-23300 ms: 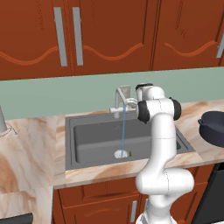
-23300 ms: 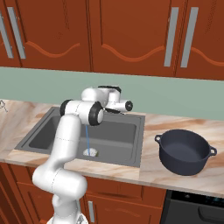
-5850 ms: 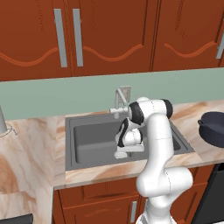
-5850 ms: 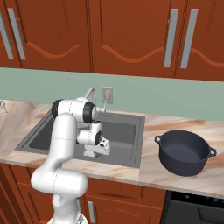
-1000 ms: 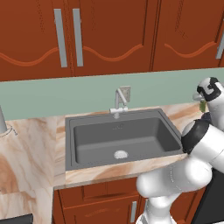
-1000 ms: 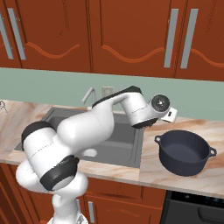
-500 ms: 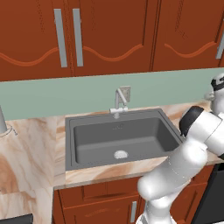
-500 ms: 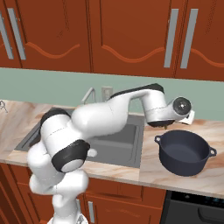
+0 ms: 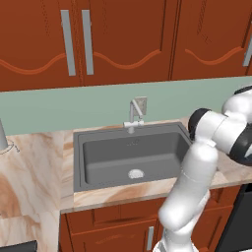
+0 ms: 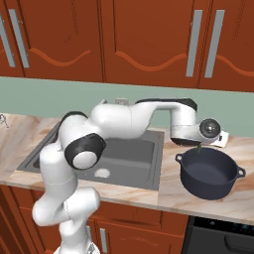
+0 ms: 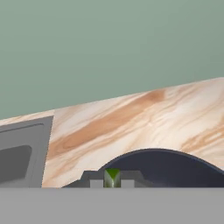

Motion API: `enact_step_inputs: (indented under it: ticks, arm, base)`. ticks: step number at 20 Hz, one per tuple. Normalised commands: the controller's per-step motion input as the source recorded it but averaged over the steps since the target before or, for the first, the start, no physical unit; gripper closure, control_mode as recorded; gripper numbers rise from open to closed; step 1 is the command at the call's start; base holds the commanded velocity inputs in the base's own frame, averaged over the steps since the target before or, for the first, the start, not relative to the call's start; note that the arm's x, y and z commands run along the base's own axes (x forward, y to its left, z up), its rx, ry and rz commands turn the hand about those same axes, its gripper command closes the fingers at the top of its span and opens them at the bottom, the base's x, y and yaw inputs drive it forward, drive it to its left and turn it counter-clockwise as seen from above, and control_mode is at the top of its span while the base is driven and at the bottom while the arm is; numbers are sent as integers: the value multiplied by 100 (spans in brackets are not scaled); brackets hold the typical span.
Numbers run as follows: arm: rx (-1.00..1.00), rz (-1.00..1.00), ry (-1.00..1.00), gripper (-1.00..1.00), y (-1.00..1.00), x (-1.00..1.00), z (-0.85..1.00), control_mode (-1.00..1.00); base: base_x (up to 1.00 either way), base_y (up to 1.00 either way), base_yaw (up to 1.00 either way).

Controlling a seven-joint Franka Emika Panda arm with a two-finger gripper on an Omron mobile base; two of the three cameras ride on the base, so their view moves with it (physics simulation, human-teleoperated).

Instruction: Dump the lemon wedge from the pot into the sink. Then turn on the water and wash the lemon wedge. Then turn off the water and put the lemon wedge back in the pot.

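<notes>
Pincer clenched on the lemon wedge, a green sliver pinched between its tips just above the pot's far rim. Beyond, at about nine o'clock of the pot, the sink lies sunk in the marble table.

A marble counter runs under a green backsplash, with red-brown cabinets above it bearing silver handles. Below the counter's right end sits something dark, perhaps an oven.
</notes>
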Motion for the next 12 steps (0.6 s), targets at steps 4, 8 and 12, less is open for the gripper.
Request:
enact_step_inputs:
  ticks: [4, 8, 12]
  arm:
    - [0, 2, 2, 100, -28, 0, -25, -100]
    - [0, 5, 0, 100, -26, -2, -13, -100]
    - [0, 3, 0, 100, -45, -18, -1, -100]
  base:
    - [0, 0, 0]
    - [0, 0, 0]
    - [0, 0, 0]
